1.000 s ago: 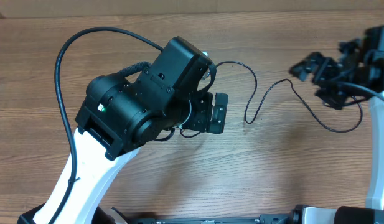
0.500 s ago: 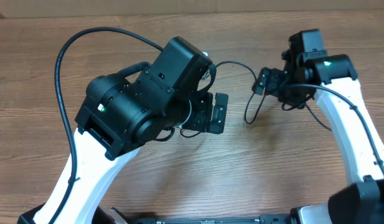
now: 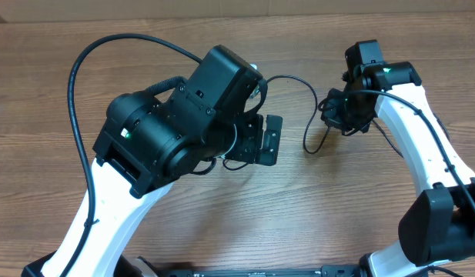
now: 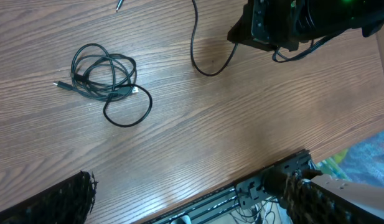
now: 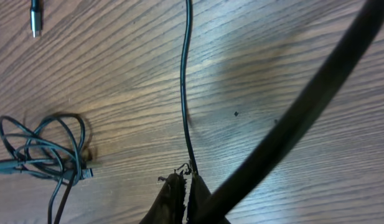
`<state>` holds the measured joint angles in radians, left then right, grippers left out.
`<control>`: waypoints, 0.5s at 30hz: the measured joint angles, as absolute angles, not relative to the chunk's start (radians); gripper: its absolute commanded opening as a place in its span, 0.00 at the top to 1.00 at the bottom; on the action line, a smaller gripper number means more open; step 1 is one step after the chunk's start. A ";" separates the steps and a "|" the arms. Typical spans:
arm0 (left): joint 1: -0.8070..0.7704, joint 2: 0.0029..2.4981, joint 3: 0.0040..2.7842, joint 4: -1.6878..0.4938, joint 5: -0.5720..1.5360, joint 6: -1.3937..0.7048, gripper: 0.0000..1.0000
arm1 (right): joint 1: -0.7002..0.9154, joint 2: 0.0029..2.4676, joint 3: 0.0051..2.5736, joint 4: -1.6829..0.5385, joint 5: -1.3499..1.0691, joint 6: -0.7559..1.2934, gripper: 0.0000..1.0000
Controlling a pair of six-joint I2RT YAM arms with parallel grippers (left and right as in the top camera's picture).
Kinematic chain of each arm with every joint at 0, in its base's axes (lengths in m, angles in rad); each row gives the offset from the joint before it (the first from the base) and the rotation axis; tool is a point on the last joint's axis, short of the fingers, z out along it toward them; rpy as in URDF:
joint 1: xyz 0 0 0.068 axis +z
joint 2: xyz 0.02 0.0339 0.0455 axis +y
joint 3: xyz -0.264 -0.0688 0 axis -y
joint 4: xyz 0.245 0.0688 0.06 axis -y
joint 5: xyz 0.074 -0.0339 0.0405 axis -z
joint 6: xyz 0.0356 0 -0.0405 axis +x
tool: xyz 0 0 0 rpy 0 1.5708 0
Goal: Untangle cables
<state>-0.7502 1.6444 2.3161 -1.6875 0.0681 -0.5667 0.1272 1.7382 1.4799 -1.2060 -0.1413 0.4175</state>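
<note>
On the wooden table (image 3: 322, 223), most of the overhead view is taken up by the left arm (image 3: 168, 131). Its left gripper (image 4: 188, 190) is held above the surface with the fingers spread wide and nothing between them. The right arm (image 3: 422, 131) is stretched in from the right edge. The right gripper (image 5: 184, 193) is seen with its fingers pressed together, pinching a loose cable (image 5: 185, 93) that runs away from it in a long line across the wood. The coiled bundle (image 4: 104, 78) lies flat to one side, apart from both grippers, and no crossing with the pinched strand is visible in the wrist views. A small plug (image 5: 35, 17) lies by itself further off. The step in hand is judged to be the grasp of the separate cord. Next, that cord would need to be drawn clear of the bundle, low and slowly, so that no loop is snagged. The bundle itself has not yet been opened.
</note>
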 measured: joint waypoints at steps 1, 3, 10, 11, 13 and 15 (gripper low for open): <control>-0.750 1.644 2.316 -1.687 0.068 -0.567 0.00 | 0.126 1.738 1.484 -1.211 -0.140 0.418 0.96; -0.750 1.644 2.316 -1.687 0.068 -0.567 0.00 | 0.122 1.738 1.505 -1.229 -0.141 0.419 0.96; -0.750 1.646 2.316 -1.688 0.068 -0.567 0.01 | 0.082 1.724 1.742 -1.284 -0.141 0.418 0.96; -0.750 1.648 2.316 -1.687 0.068 -0.567 0.01 | 0.072 1.717 1.786 -1.295 -0.141 0.418 0.96; -0.750 1.651 2.316 -1.687 0.068 -0.567 0.00 | 0.044 1.695 1.884 -1.317 -0.141 0.418 0.96; -0.750 1.654 2.316 -1.687 0.068 -0.567 0.01 | 0.009 1.665 1.975 -1.329 -0.141 0.417 0.96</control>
<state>-0.7502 1.6535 2.3157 -1.6875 0.0681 -0.5667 0.0093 1.6653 1.9755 -1.3293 -0.1410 0.4168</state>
